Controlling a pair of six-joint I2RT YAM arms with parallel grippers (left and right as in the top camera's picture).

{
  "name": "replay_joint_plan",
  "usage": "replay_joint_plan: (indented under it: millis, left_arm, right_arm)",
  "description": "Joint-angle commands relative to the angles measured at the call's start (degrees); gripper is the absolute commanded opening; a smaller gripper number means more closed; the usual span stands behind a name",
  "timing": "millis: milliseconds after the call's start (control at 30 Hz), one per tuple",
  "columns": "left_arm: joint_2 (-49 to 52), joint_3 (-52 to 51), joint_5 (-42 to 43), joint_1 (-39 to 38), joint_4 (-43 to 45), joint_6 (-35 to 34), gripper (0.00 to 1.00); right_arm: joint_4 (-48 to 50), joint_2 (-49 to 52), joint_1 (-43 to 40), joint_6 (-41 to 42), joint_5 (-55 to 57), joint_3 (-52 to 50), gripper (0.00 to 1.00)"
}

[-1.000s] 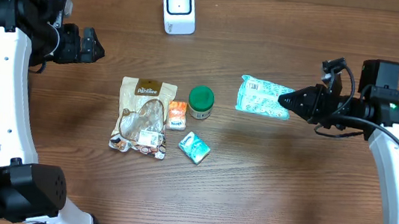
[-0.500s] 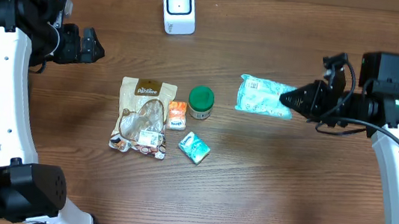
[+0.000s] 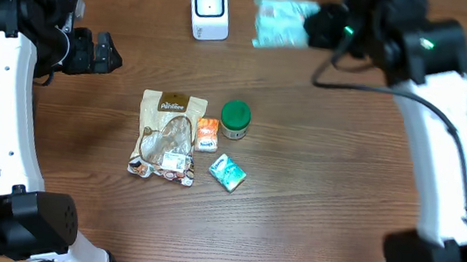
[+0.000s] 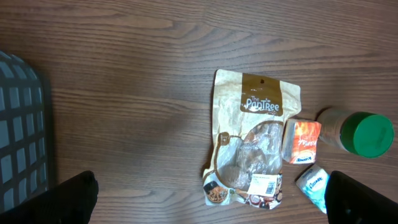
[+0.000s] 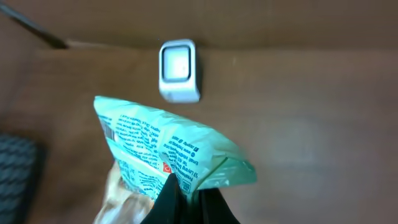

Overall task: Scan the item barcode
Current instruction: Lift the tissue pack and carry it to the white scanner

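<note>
Blocked mid-table by 4 bunched items: tan paper pouch (image 3: 167, 137), small orange sachet (image 3: 207, 134), green-lidded round jar (image 3: 235, 119), small teal wrapped pack (image 3: 227, 173). Passable over bare brown wooden table (image 3: 340, 205) on either side. Crowded at far edge: white box-shaped scanner (image 3: 209, 9), crinkled teal plastic packet (image 3: 280, 20) pinched in right gripper (image 5: 186, 194) just beside it.

Overhead top-down; L wrist shares snack bag (image 3: 167, 137), R scanner (image 3: 209, 9).

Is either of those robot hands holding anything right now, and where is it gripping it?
The right gripper pinches the teal packet by one end, up near the white scanner. The left gripper is open and holds nothing.
</note>
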Motion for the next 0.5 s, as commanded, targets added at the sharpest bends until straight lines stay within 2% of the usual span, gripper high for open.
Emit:
replay_joint_plan:
  millis: [0, 67, 200, 333, 467]
  left_arm:
    - [-0.61, 0.87, -0.17, -0.42, 0.04, 1.60, 1.00]
    - [-0.61, 0.87, -0.17, -0.42, 0.04, 1.60, 1.00]
    - [-0.61, 0.87, -0.17, -0.39, 0.04, 1.60, 0.99]
    - [-0.61, 0.87, -0.17, -0.39, 0.04, 1.60, 1.00]
    - [-0.61, 0.87, -0.17, -0.39, 0.04, 1.60, 1.00]
  right_arm:
    - [4.81, 3.21, 5.84, -7.06, 21.33, 3.50, 0.04]
    - [10.54, 5.42, 9.40, -10.03, 30.93, 3.43, 0.04]
    - [21.99, 10.58, 13.55, -20.44, 38.84, 3.43, 0.04]
    - [33.11, 15.82, 14.21, -29.11, 42.27, 3.41, 0.04]
    - [47.78, 21.40, 14.21, -41.18, 43.17, 3.30, 0.04]
